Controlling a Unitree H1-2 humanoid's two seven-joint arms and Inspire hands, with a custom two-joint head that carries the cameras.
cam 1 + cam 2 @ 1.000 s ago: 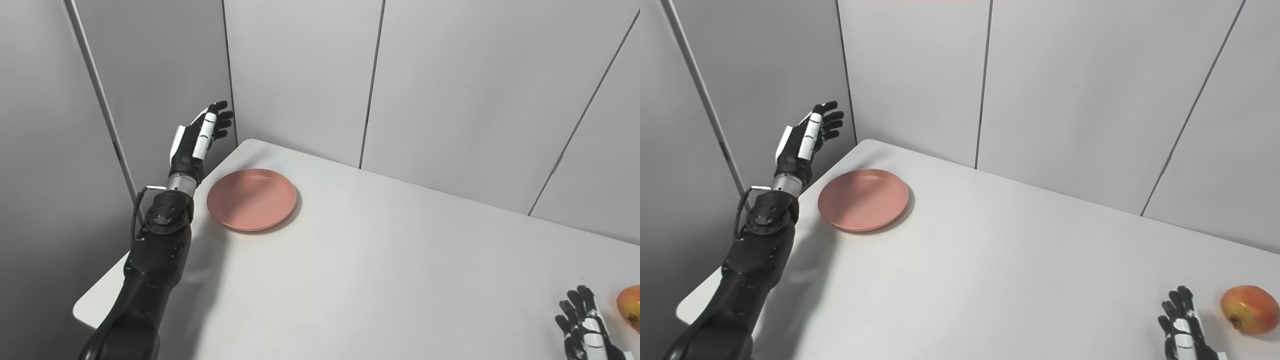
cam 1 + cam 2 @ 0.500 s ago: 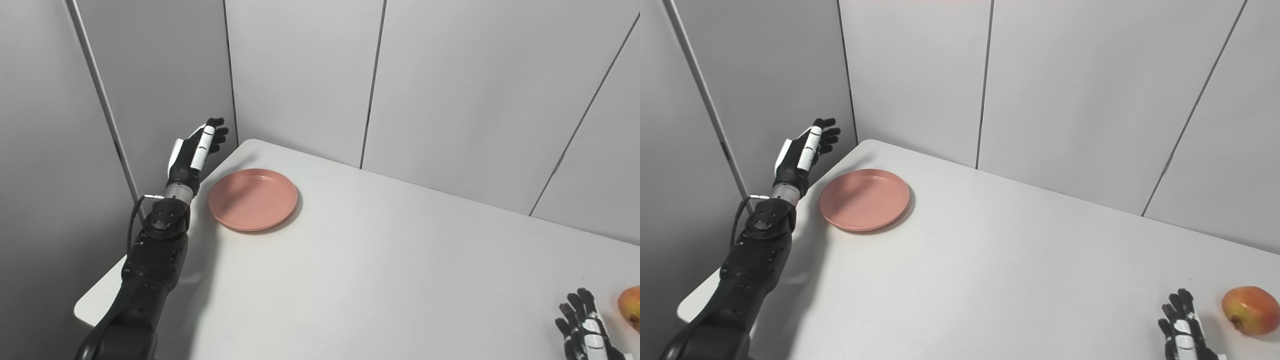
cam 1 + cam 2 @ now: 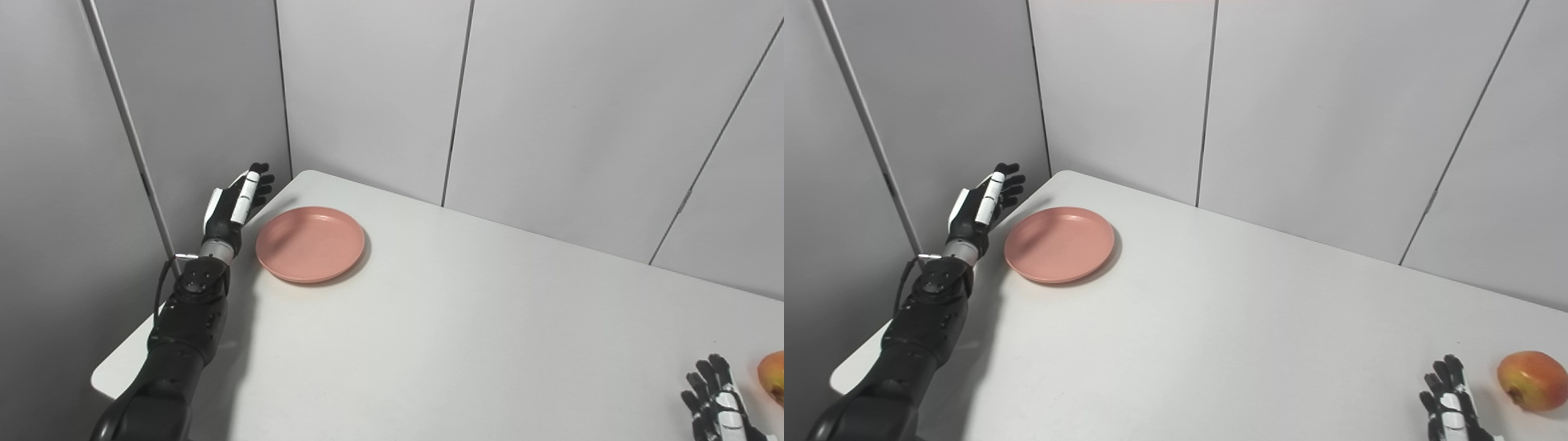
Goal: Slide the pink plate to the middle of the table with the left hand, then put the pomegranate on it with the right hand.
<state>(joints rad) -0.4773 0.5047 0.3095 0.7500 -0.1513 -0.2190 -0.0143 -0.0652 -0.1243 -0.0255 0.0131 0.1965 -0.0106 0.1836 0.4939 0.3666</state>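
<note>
Your left robot hand [image 3: 980,205] hangs open just left of the pink plate [image 3: 1059,244], not touching it, near the table's [image 3: 1213,343] far-left corner. Your right robot hand [image 3: 1451,404] rests open beside the pomegranate [image 3: 1532,380], apart.

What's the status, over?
Left hand open beside pink plate, not touching. Right hand open near pomegranate. Path to centre unobstructed.
</note>
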